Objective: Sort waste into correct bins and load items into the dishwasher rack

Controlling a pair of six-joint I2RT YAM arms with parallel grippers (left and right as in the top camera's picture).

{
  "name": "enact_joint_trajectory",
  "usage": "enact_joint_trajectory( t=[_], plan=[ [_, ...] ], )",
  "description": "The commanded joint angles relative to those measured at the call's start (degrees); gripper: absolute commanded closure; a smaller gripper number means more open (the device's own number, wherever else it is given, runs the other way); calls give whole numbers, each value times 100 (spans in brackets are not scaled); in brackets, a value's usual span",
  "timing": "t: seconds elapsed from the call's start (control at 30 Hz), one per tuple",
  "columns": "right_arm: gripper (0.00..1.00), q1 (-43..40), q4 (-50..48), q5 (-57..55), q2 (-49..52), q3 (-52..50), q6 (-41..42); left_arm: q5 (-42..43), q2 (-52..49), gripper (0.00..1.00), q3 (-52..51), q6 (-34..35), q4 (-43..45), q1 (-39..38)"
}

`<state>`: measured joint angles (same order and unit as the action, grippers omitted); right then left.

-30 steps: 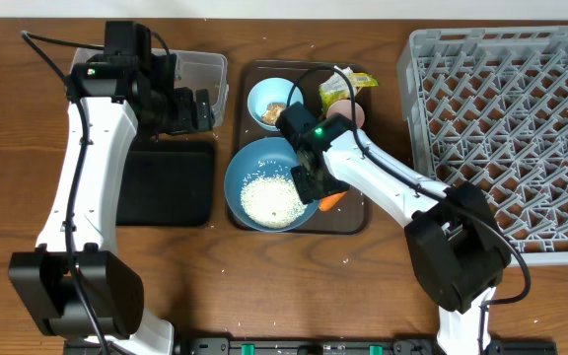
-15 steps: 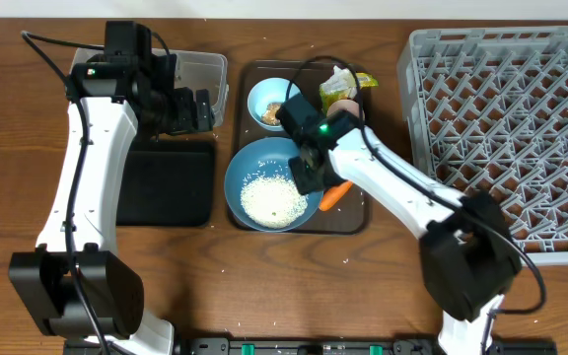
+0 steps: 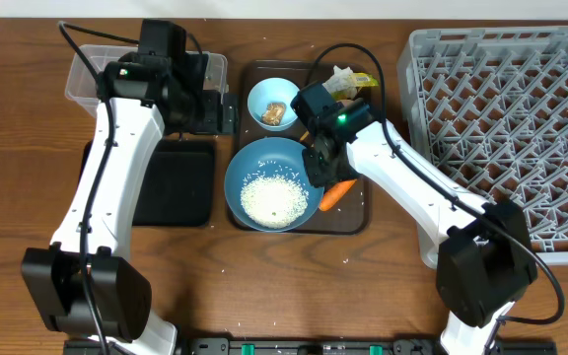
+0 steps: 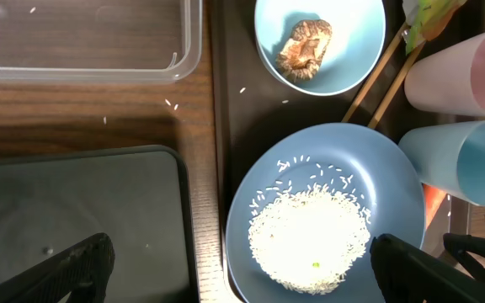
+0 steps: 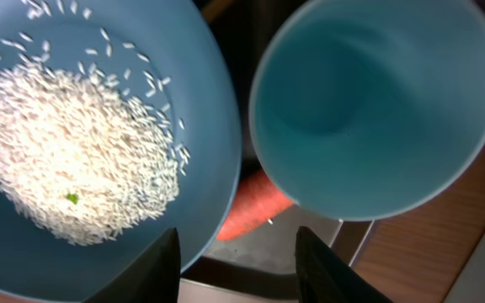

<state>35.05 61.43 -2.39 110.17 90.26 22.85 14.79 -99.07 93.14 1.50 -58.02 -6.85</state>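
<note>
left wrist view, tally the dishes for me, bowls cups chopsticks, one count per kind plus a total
bowls: 2, the large dark-blue bowl and the small light-blue bowl
cups: 2, the pink cup and the light-blue cup
chopsticks: 2
total: 6

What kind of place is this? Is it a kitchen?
Probably a robot practice table set up for clearing dishes, not a home kitchen: white robot arms, a grey dishwasher rack, and a tray holding a bowl of rice.

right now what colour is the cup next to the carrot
The cup beside the carrot is light blue; the right wrist view shows it best.
</note>
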Motion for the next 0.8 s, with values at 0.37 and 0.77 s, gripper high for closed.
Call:
enact_joint_trajectory(
  t=[0.37,0.77],
  plan=[
    [55,-931,-295,-317,-584,39,179,-114,-70,2,-31,-79,238,-651],
    [50,-1845,-599,46,-581,48,22,-109,-859,2,-31,-74,286,-1932]
  ],
)
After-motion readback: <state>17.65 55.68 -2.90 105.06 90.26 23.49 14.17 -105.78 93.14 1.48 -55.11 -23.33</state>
